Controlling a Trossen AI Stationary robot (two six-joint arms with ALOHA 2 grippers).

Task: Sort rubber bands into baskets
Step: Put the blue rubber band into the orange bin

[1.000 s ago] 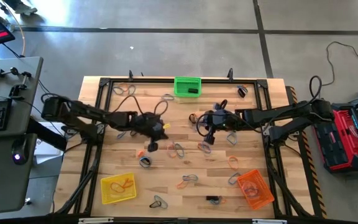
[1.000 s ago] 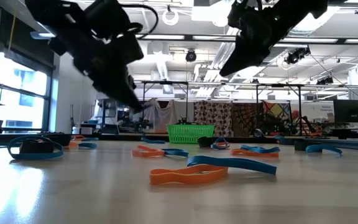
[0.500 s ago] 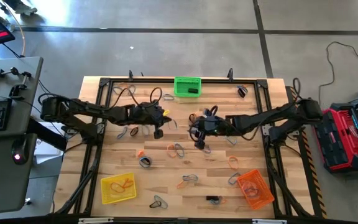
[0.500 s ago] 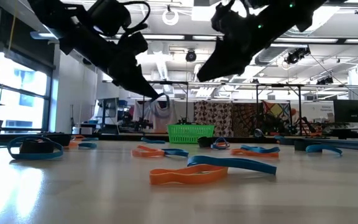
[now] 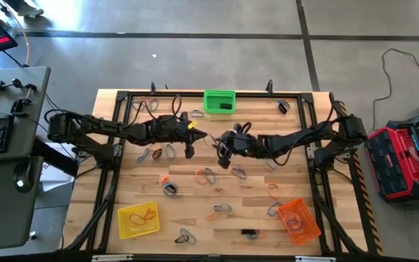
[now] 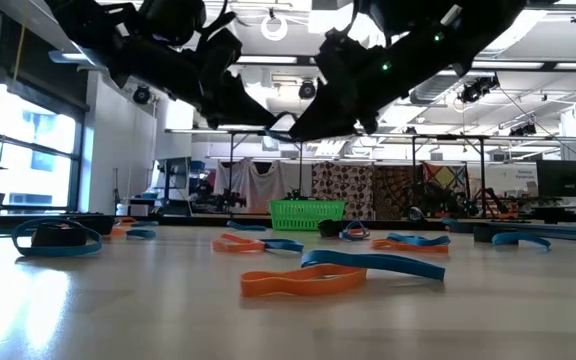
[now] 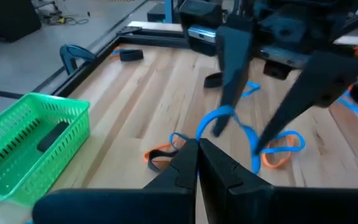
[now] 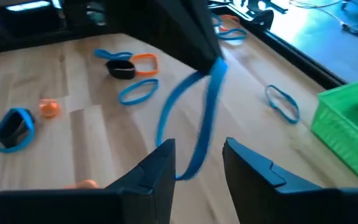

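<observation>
The shut left gripper (image 8: 211,59) pinched a thin floppy blue rubber band (image 8: 194,118) mid-table; the right gripper (image 8: 199,163) stood parted beside it. A mistimed closing could drop it short of the green plastic mesh basket (image 5: 220,101).

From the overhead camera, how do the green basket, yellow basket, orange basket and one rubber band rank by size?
1. Yellow basket and orange basket: alike, cannot rank.
2. Green basket: slightly smaller.
3. Rubber band: far smallest.

3 baskets (image 5: 219,101) sit at the table (image 5: 318,102) edges, with rubber bands (image 5: 206,175) scattered between them.
</observation>
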